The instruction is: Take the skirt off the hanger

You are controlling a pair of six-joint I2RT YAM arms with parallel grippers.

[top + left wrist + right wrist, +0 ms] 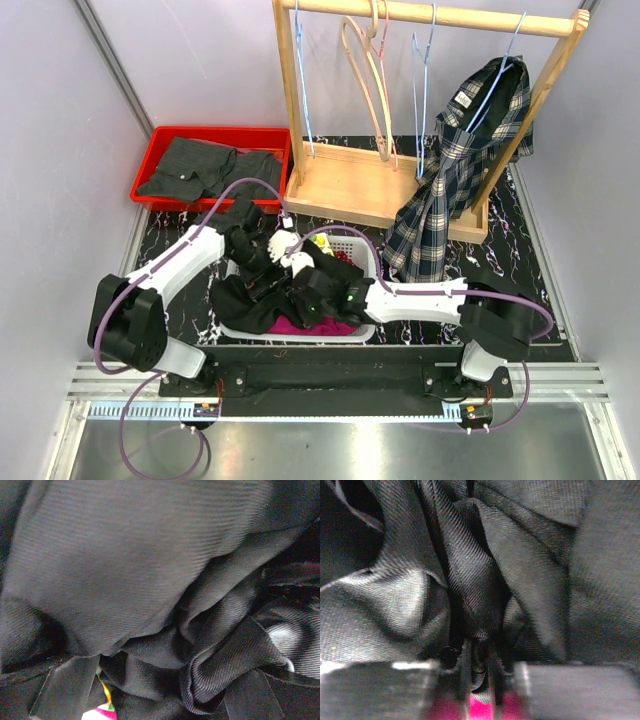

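From the top external view, we locate a white basket (368, 262) at the near centre of the table (545, 295). It holds the black skirt (245, 305) in a crumpled heap, with a pink item (312, 326) showing beneath it at the near rim. Both arms reach into this basket. The left gripper (262, 268) and the right gripper (305, 285) sit close together over the dark fabric. Behind the basket stands a wooden rack (340, 190) carrying several hangers. A plaid garment (450, 190) hangs from a blue hanger at its right end. A red bin (160, 140) at the far left contains a grey garment (200, 170).

At the left wrist view, we see the skirt filling the frame in large folds. The left gripper stands wide, its two fingers (65, 690) spread far apart at the bottom edge. Fabric lies between and ahead of them, and nothing is clamped. A small patch of pink shows just beside the left-hand finger.

At the right wrist view, we see the right gripper drawn narrow, pinching a vertical fold of the skirt between its jaws. The fold rises from the jaws toward the top of the frame. Pink shows below the pinched fold. We cannot tell from any view whether a hanger lies inside the heap.
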